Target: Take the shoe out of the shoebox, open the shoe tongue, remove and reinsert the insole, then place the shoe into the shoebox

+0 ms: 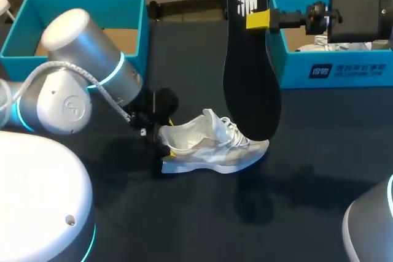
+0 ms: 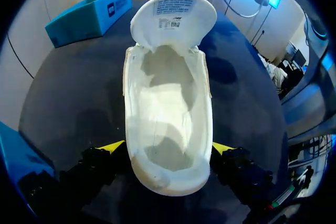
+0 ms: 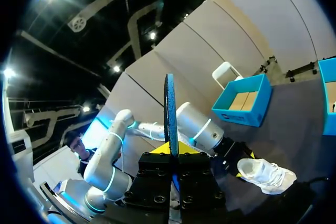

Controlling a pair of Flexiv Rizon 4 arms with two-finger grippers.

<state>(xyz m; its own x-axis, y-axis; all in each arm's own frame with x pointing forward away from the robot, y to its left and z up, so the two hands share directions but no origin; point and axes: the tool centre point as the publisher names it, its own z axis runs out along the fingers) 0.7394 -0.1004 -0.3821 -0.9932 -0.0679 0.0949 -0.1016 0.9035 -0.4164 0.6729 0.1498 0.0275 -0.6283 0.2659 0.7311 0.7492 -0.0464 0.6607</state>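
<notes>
Your left end effector is clamped on the heel of the white shoe, one yellow tip on each side. The shoe rests on the dark bench with its tongue raised upright. Your right end effector pinches the black insole near its upper end, holding it upright above the shoe's front, beside the blue shoebox

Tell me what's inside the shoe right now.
Only bare pale lining shows inside the shoe; the insole is out, held upright by the right gripper. The toe end, beyond the raised tongue, is hidden.
</notes>
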